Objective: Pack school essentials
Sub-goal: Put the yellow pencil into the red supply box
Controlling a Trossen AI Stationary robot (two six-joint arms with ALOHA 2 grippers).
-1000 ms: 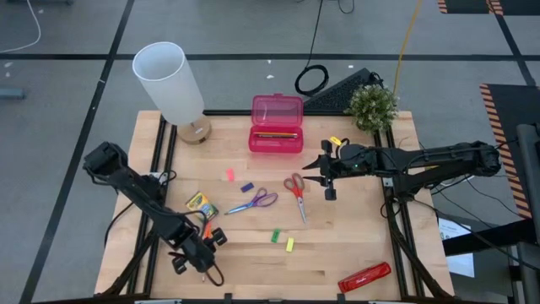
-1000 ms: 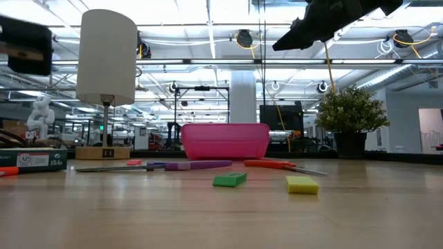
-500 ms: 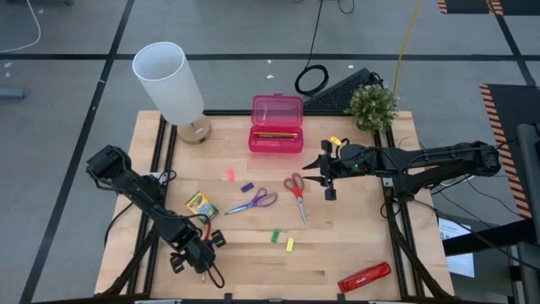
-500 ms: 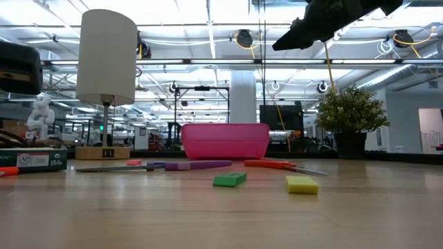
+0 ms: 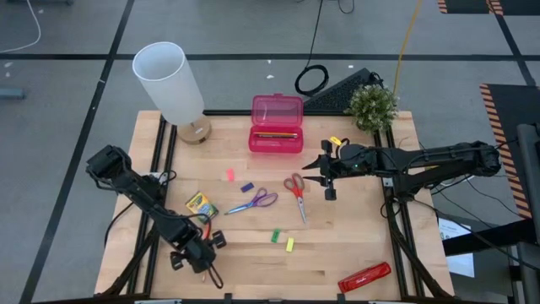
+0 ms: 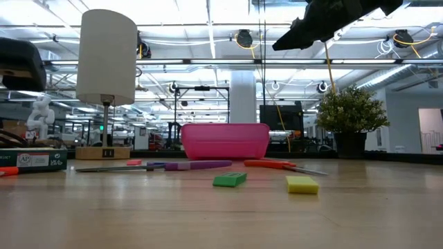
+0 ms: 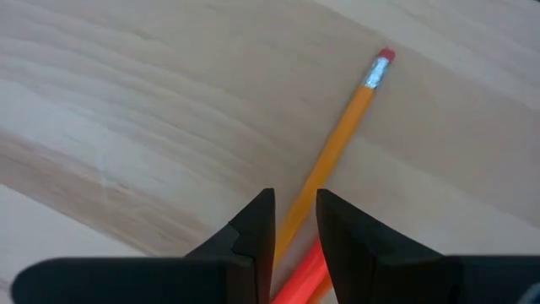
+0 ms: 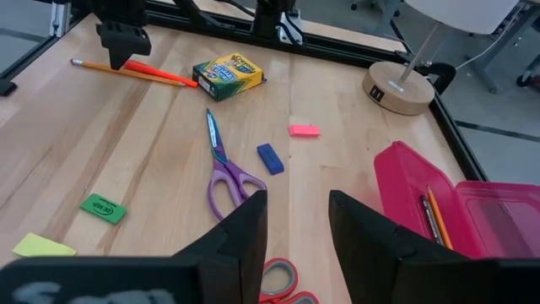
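Left end effector (image 7: 294, 221), fingers narrowly parted and empty, straddles 2 pencils (image 7: 337, 152) on the surface near the crayon box (image 8: 228, 76); centre, descend squarely, close on 1.

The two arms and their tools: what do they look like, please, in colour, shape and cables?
Both arms are dark, slim and jointed. The right tool has two flat black fingers with squared ends and a small yellow tag behind it. The left tool has the same black fingers and a black cable looping beside it.
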